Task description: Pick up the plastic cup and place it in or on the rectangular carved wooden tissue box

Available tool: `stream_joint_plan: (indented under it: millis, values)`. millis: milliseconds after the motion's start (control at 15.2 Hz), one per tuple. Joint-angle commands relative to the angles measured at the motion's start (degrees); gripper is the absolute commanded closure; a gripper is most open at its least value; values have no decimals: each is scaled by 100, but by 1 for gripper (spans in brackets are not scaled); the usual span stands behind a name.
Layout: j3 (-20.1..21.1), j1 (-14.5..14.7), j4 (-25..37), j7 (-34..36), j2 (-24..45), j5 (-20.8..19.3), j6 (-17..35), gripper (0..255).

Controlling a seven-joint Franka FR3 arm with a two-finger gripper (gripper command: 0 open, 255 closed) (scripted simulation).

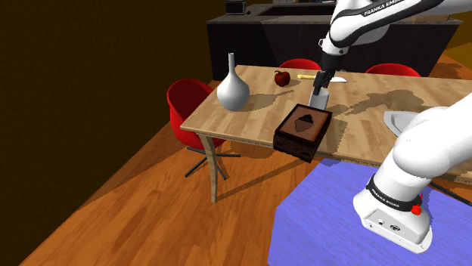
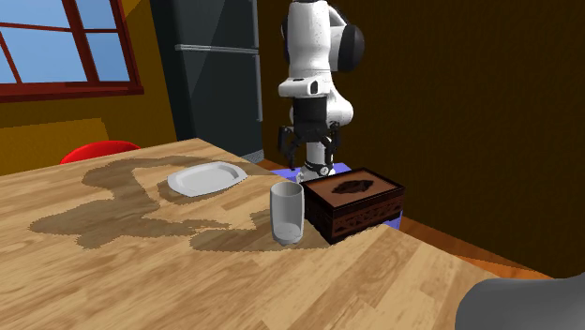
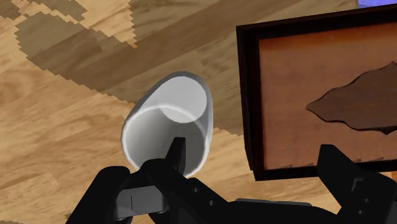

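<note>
My pincer point(image 3: 254, 147) hangs over the bench point(image 2: 112, 272) with its fingers apart, gripping nothing. In the wrist view one fingertip point(image 3: 176, 151) overlaps the rim of the cup point(image 3: 170, 121). The other sits over the near edge of the box point(image 3: 318, 95). I can't tell whether either touches.

The cup stands upright on the bench, just beside the box, and looks pale grey. The box is dark, with a brown top and a leaf-shaped slot, and the wrist view cuts part of it off.

On the forearm I read "FRANKA EMI", the rest running off the shoulder view's top edge. A smaller label on the lower link is too small to read.

Farther out on the bench lie a plate point(image 2: 206, 178), half hidden by the arm in the shoulder view, a grey vase point(image 1: 233, 87) and a red apple point(image 1: 282, 77). Red chairs point(image 1: 185, 102) stand round the bench.
</note>
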Motion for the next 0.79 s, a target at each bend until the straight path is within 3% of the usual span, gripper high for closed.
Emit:
stream_joint_plan:
  millis: [0,132,726]
  values:
    - [-308,70,131,-433,398,106,295,0]
    - [-498,126,230,-713,662,216,461,0]
    - [-627,211,-58,-830,1067,349,1133,0]
